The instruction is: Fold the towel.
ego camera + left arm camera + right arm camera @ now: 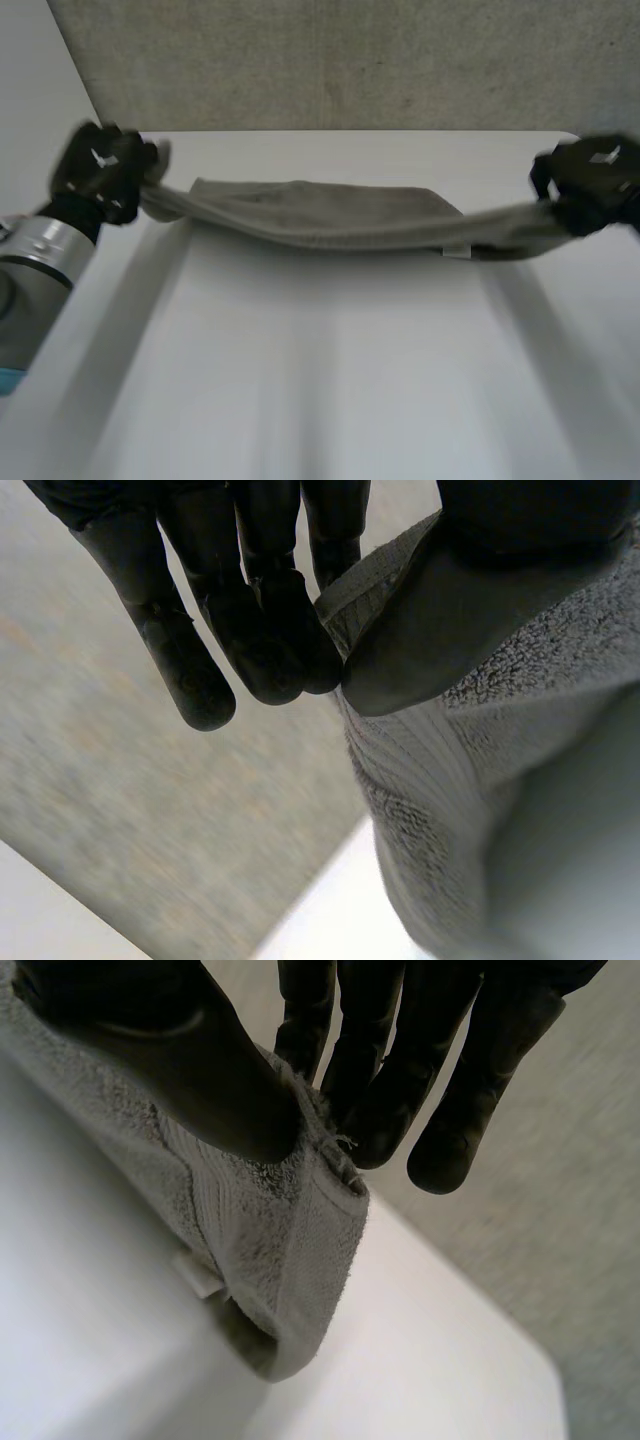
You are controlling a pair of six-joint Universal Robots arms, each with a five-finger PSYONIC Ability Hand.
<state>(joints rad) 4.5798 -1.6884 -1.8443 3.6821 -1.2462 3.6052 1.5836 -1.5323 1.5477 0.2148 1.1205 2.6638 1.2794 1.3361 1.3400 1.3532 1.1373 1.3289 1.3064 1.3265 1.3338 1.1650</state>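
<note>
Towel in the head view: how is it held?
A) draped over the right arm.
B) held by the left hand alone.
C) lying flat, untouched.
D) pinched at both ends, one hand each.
D: the left hand and the right hand each pinch one end of the towel.

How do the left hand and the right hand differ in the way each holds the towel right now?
The left hand holds the towel at its left end, the right hand at its right end. The white label hangs near the right hand, far from the left hand. A towel corner pokes past the right hand's thumb; the left hand pinches along an edge. Both pinch cloth between thumb and fingers, the towel slung between them.
</note>
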